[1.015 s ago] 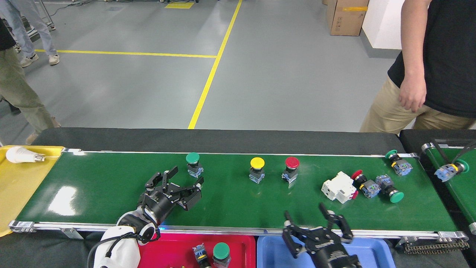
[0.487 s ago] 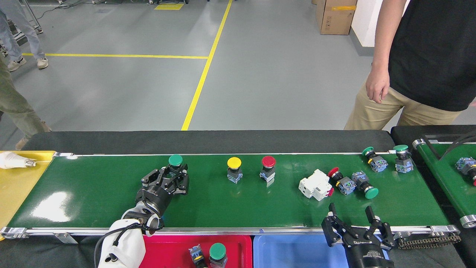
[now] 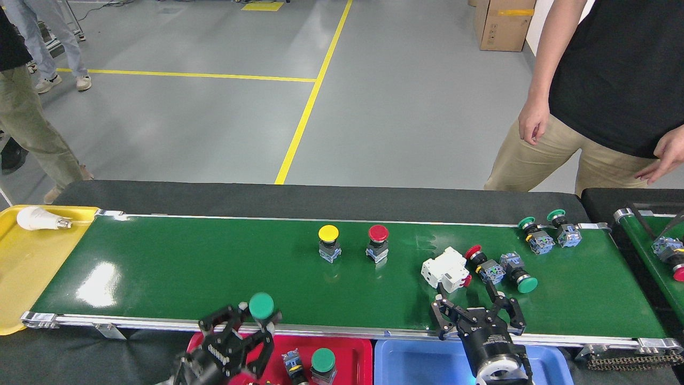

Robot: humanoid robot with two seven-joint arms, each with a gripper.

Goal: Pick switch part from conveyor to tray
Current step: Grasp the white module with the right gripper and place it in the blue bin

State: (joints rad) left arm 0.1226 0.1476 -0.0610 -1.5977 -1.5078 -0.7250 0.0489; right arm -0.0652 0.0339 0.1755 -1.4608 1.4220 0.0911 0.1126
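Note:
The conveyor [image 3: 214, 262] runs across the head view with several switch parts on it. A yellow-capped one [image 3: 328, 241] and a red-capped one [image 3: 378, 241] stand mid-belt. More lie at the right around a white breaker [image 3: 445, 269]. My left gripper [image 3: 256, 322] is shut on a green-capped switch part [image 3: 261, 306], lifted over the belt's near rail at the far edge of the red tray [image 3: 352, 347]. The tray holds a green-capped switch [image 3: 323, 363] and a smaller one [image 3: 291, 361]. My right gripper [image 3: 477, 310] stands open at the near rail, just below the breaker.
A yellow tray [image 3: 32, 272] with a light bulb [image 3: 37, 219] sits at the belt's left end. A blue tray [image 3: 417, 363] lies beside the red one. A small green belt [image 3: 652, 251] carries parts at far right. A person [image 3: 604, 96] stands behind the belt.
My left gripper shut on the green-capped switch and carried it from the belt back toward the red tray. My right gripper came left toward the white breaker. The belt's parts drifted left.

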